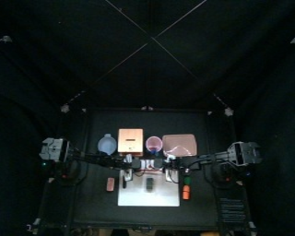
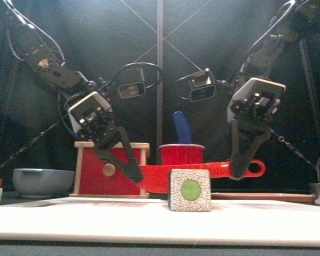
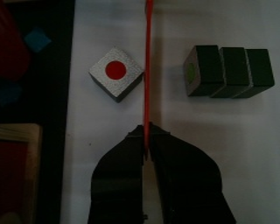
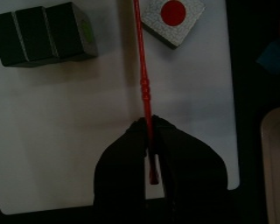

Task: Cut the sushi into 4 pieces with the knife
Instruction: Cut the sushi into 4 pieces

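Note:
A red toy knife [image 2: 190, 172] hangs level above the white cutting board [image 2: 83, 222], both grippers shut on it. My right gripper [image 2: 240, 170] holds the ridged handle [image 4: 143, 83]. My left gripper [image 2: 132, 172] pinches the blade's far end [image 3: 146, 96]. In front of the knife lies the sushi roll [image 3: 229, 70] of three dark blocks joined together, also seen in the right wrist view [image 4: 43, 35]. From the front its end face [image 2: 190, 189] is pale with a green centre. A white square piece with a red centre [image 3: 115, 72] lies apart on the knife's other side.
Behind the board stand the wooden box with a red front [image 2: 103, 165], the red cup [image 2: 184, 154] holding a blue knife [image 2: 180, 125], and the blue-grey bowl [image 2: 43, 180] at the left. The pink tray [image 1: 179, 144] lies at the back right.

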Motion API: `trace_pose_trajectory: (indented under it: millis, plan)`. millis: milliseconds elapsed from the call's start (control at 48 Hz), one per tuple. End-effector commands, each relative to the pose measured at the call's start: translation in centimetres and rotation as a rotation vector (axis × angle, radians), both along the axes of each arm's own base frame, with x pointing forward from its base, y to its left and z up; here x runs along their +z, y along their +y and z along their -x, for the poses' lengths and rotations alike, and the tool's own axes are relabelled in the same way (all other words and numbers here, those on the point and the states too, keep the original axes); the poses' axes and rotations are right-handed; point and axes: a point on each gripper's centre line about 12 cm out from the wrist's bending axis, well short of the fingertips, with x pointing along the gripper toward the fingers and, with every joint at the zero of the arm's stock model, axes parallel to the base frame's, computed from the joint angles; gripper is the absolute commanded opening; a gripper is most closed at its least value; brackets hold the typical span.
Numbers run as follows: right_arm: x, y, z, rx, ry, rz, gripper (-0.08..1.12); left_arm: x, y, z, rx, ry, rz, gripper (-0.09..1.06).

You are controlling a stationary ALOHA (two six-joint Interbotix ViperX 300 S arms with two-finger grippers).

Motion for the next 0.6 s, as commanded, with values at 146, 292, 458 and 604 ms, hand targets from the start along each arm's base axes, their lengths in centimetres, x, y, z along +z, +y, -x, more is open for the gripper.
trace_pose_trajectory:
  millis: [146,292,458,604]
  plan:
    - [3.1,0.9,0.0,-0.003,-0.069,-0.032,0.31,2.7,-1.0,-0.4,-0.035,-0.014,-0.005,0.44]
    - [3.8,1.7,0.2,0.008,-0.088,-0.050,0.31,3.6,-2.2,-0.5,-0.069,0.000,-0.003,0.44]
    - [3.9,3.0,0.2,0.024,-0.092,-0.075,0.31,3.8,-3.8,-0.4,-0.111,0.012,-0.002,0.44]
    - [3.8,3.7,0.3,0.034,-0.087,-0.088,0.31,3.7,-4.5,-0.4,-0.121,0.017,0.008,0.44]
